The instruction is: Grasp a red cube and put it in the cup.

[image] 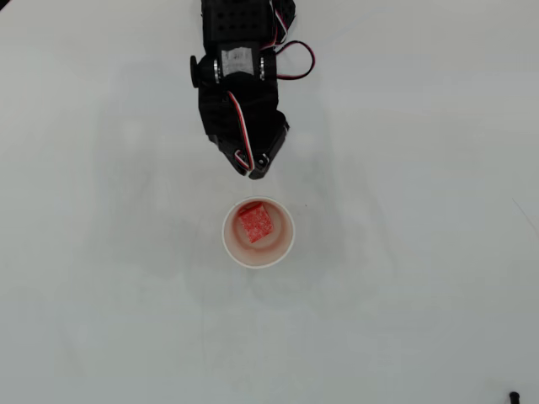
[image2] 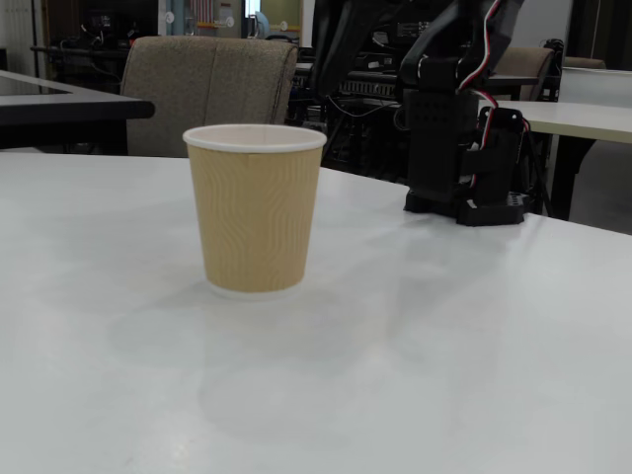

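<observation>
The small frosted red cube (image: 254, 224) lies inside the round white-rimmed paper cup (image: 286, 244); the black pincer (image: 253, 171) hangs above, apparently clenched and empty.

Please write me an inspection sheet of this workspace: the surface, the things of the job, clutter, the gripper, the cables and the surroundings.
Surface: white table, bare and clean, with soft shadows around the cup.
Job's things: the red cube lies inside the cup; in the fixed view the cup stands upright, tan ribbed wall, white rim.
Clutter: a small dark object at the bottom right edge of the overhead view; too small to identify.
Gripper: the gripper is just above the cup in the overhead view, holding nothing; it is shut.
Cables: red, white and black wires loop along the arm.
Surroundings: a chair, desks and equipment behind the table.
</observation>
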Available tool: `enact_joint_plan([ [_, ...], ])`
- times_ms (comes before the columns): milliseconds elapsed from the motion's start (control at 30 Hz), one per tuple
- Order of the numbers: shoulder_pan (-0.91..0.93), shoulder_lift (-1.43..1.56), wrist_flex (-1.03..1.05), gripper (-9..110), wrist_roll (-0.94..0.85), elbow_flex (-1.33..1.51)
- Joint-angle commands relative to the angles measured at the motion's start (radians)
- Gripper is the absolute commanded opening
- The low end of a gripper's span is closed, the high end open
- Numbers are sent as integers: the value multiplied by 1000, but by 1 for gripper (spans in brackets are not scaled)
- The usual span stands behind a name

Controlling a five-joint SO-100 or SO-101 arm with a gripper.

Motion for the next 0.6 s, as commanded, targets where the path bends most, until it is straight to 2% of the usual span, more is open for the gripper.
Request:
enact_joint_plan([
  [0, -18, 31, -106, 0, 281, 43],
  [267, -6, 112, -272, 0, 738, 236],
  [333, -8, 160, -267, 0, 778, 285],
  [567, 17, 337, -209, 0, 756, 457],
])
